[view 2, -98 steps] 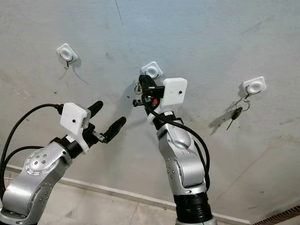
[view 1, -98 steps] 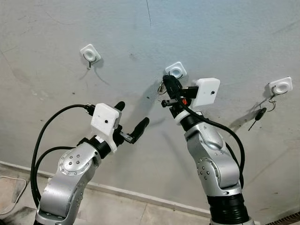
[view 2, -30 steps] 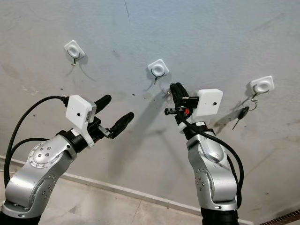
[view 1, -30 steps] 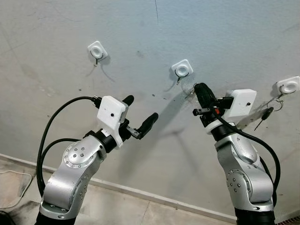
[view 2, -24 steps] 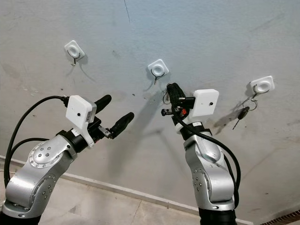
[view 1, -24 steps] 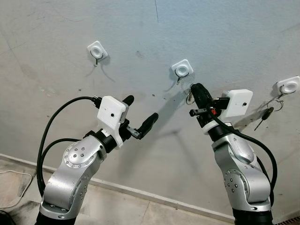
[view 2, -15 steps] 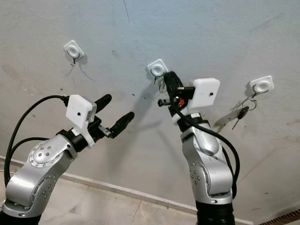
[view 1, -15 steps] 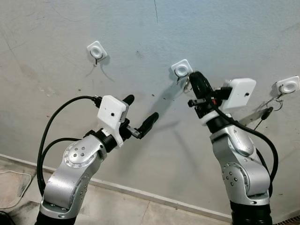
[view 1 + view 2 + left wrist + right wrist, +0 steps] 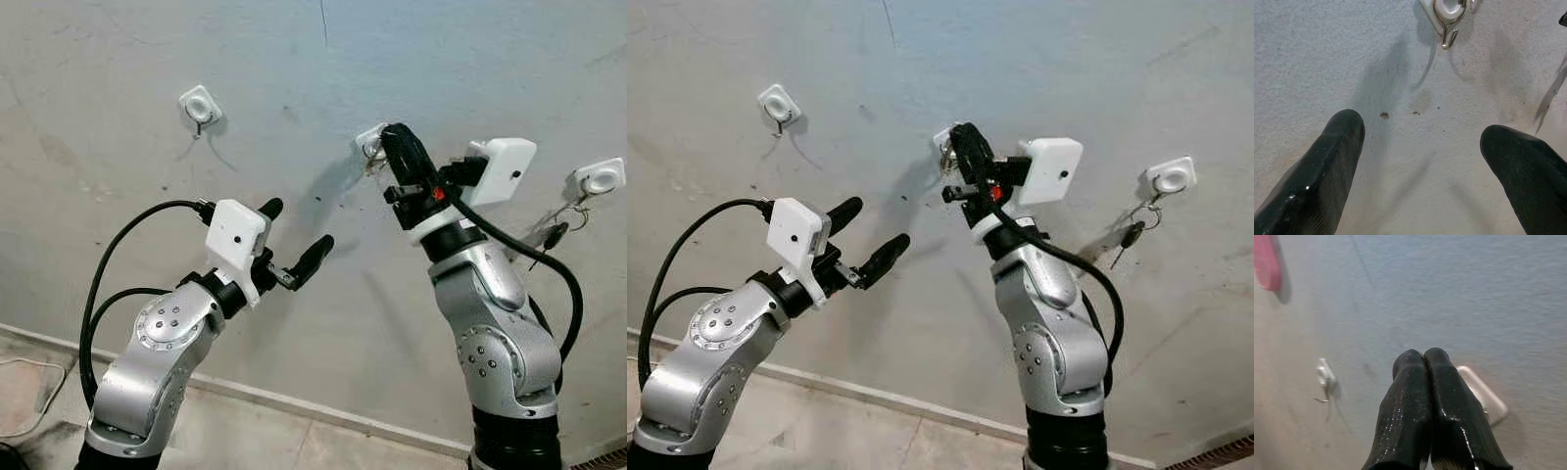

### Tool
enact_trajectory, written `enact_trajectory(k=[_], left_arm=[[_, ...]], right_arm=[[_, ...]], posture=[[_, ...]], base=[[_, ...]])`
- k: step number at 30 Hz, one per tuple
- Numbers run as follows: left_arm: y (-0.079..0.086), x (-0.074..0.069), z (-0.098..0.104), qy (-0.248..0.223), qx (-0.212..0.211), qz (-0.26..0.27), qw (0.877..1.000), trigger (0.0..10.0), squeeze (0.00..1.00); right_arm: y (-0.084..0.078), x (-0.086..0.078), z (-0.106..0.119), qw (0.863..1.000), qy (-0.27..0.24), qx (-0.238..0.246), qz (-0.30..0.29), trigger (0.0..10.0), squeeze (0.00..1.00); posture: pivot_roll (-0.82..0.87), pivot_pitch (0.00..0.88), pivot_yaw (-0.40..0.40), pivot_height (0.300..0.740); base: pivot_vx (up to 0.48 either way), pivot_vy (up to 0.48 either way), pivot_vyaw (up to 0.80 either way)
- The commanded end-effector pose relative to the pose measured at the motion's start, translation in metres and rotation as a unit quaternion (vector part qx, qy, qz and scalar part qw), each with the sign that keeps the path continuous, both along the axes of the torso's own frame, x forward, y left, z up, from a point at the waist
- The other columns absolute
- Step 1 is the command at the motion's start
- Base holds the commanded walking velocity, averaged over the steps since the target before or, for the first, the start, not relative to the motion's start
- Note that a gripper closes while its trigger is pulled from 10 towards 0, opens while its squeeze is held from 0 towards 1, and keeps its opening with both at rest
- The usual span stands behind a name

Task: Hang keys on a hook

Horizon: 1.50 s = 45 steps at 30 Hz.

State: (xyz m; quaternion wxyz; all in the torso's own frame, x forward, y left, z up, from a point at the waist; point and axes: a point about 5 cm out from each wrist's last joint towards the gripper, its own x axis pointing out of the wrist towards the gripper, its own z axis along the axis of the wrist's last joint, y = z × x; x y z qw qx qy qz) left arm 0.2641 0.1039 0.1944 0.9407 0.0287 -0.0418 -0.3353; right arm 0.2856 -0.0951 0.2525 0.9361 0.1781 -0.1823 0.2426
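The right gripper (image 9: 392,137) is raised to the grey wall (image 9: 470,59), its two black fingers (image 9: 1427,396) pressed together with no gap. Their tips are laid over the middle hook (image 9: 368,145), whose white base is partly covered. A glint of metal, apparently the keys (image 9: 945,155), is seen just beside the fingertips at the hook; whether the ring is over the hook cannot be told.

The left gripper (image 9: 297,235) is held lower and well apart from the wall, with its fingers (image 9: 1327,166) spread wide and nothing between them.

A left hook (image 9: 199,106) is fixed bare on the wall. On the right hook (image 9: 600,178) another ring with a dark key (image 9: 554,233) is hung. The wall is marked by a thin crack (image 9: 322,22) above, and a pale skirting strip (image 9: 294,401) is seen at its foot.
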Motion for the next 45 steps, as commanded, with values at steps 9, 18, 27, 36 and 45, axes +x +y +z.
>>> enact_trajectory(k=[9, 18, 27, 36, 45], left_arm=[[-0.002, -0.001, -0.001, -0.002, 0.004, -0.005, 1.0, 10.0, 0.0], [-0.007, -0.003, 0.003, 0.004, -0.005, -0.027, 1.0, 10.0, 0.0], [-0.009, -0.006, 0.006, -0.004, -0.004, -0.038, 0.999, 10.0, 0.0], [0.002, -0.012, -0.002, 0.007, 0.005, -0.019, 1.0, 10.0, 0.0], [0.001, -0.014, -0.001, 0.006, 0.002, -0.015, 1.0, 10.0, 0.0]], right_arm=[[0.024, -0.017, 0.005, 0.993, -0.013, -0.012, 0.115, 10.0, 0.0], [0.029, -0.015, -0.015, 0.992, 0.014, -0.031, 0.12, 10.0, 0.0], [0.024, -0.001, -0.016, 0.996, 0.008, -0.037, 0.08, 10.0, 0.0], [0.026, 0.011, -0.01, 0.997, -0.015, -0.035, 0.064, 10.0, 0.0], [0.004, 0.025, -0.012, 1.0, -0.009, -0.024, -0.005, 10.0, 0.0]], posture=[[0.23, 0.001, -0.058, 0.74], [0.23, 0.002, -0.058, 0.74], [0.24, 0.006, -0.062, 0.74], [0.25, 0.011, -0.067, 0.74], [0.25, 0.013, -0.071, 0.74]], base=[[0.0, 0.0, 0.0], [0.0, 0.0, 0.0], [0.0, 0.0, 0.0], [0.0, 0.0, 0.0], [0.0, 0.0, 0.0]])
